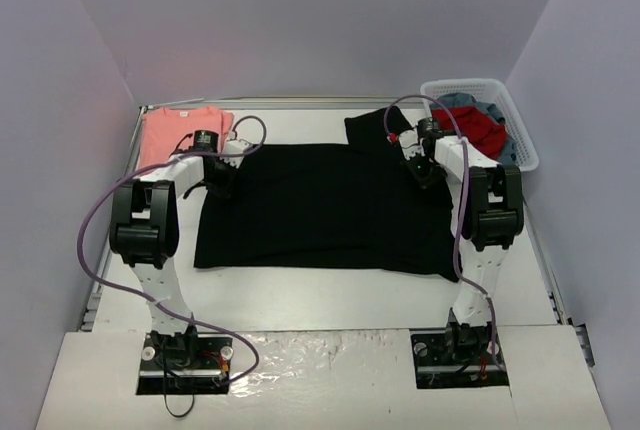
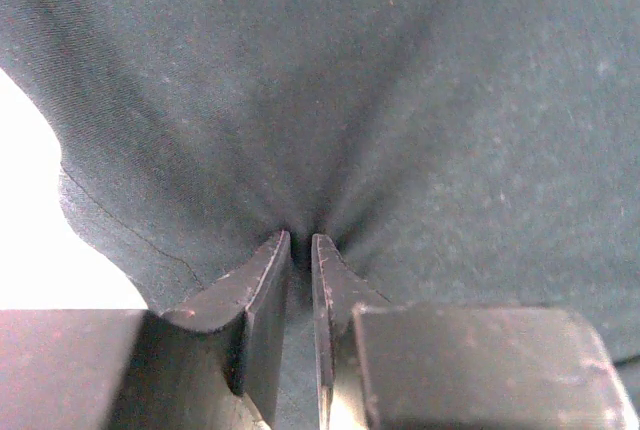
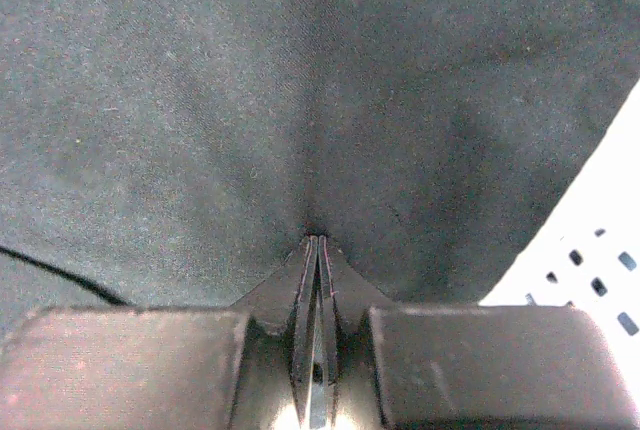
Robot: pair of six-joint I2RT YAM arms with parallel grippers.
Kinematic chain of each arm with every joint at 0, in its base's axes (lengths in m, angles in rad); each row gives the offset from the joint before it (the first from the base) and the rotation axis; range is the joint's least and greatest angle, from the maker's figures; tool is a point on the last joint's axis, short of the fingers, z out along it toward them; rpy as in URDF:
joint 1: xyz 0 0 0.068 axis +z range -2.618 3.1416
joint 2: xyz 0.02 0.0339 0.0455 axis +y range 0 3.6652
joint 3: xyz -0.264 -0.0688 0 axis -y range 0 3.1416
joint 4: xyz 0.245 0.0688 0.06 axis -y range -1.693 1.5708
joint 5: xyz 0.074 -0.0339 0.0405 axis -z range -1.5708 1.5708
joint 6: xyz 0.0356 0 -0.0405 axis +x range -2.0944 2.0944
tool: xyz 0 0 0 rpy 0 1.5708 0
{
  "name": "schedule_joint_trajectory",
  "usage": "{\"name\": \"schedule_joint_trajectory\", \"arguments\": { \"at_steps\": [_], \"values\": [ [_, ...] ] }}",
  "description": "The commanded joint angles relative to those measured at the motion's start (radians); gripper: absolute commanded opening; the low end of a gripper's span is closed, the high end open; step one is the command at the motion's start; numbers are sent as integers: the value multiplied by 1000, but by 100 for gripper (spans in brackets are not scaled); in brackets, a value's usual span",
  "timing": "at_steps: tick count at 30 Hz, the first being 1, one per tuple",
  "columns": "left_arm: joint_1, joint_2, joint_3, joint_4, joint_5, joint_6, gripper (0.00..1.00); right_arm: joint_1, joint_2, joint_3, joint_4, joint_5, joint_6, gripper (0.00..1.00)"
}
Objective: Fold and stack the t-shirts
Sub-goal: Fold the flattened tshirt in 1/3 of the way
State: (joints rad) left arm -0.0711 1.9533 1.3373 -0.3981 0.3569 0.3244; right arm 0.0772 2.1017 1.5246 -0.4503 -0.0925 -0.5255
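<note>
The large black t-shirt (image 1: 325,205) lies spread flat across the middle of the table, one sleeve sticking out at the back right. My left gripper (image 1: 220,182) is at its left back edge, shut on a pinch of the black cloth (image 2: 300,150). My right gripper (image 1: 425,168) is at its right back edge, shut on the black cloth (image 3: 320,130) too. The cloth puckers toward both sets of fingertips. The salmon-pink t-shirt (image 1: 178,132) lies folded at the back left corner, behind my left gripper. The blue starburst print does not show.
A white plastic basket (image 1: 520,125) with red and blue clothes stands at the back right, close to my right arm; its rim shows in the right wrist view (image 3: 590,270). Grey walls close in the table on three sides.
</note>
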Motion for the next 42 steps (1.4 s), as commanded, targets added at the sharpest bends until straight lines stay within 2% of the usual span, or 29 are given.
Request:
{"name": "schedule_joint_trajectory", "arguments": {
  "at_steps": [1, 8, 15, 16, 17, 18, 19, 20, 23, 25, 28, 34, 42],
  "values": [
    [-9, -71, -99, -127, 5, 51, 13, -16, -28, -109, -91, 7, -16, 0],
    [-13, -197, -260, -140, -15, 96, 13, -5, -141, -244, -94, 8, -31, 0],
    [-16, -283, -271, -208, 8, 122, 9, 1, -235, -339, -120, 34, -64, 0],
    [-16, -292, -261, -214, 11, 113, 9, 1, -241, -334, -120, 36, -65, 0],
    [-16, -303, -248, -220, 10, 111, 17, -1, -252, -325, -128, 37, -65, 1],
    [-18, -312, -225, -222, 10, 110, 24, 1, -255, -311, -131, 36, -64, 2],
    [-16, -332, -208, -220, 8, 101, 27, 1, -258, -294, -139, 31, -61, 4],
    [-15, -343, -196, -208, 8, 100, 27, 1, -258, -249, -151, 31, -56, 13],
    [-15, -363, -112, -194, -15, 84, 39, 1, -250, -122, -194, 13, -42, 20],
    [-9, -352, -18, -197, -19, 68, 50, 1, -235, -51, -217, 4, -33, 22],
    [22, -308, 83, -179, -16, 21, 59, 1, -198, 83, -231, -6, -8, 25],
    [122, -117, 226, -206, 137, -87, 59, 1, -63, 325, -258, -33, 56, 29],
    [139, 30, 286, -186, 243, -137, 56, 18, 44, 445, -301, -46, 81, 29]
  ]
}}
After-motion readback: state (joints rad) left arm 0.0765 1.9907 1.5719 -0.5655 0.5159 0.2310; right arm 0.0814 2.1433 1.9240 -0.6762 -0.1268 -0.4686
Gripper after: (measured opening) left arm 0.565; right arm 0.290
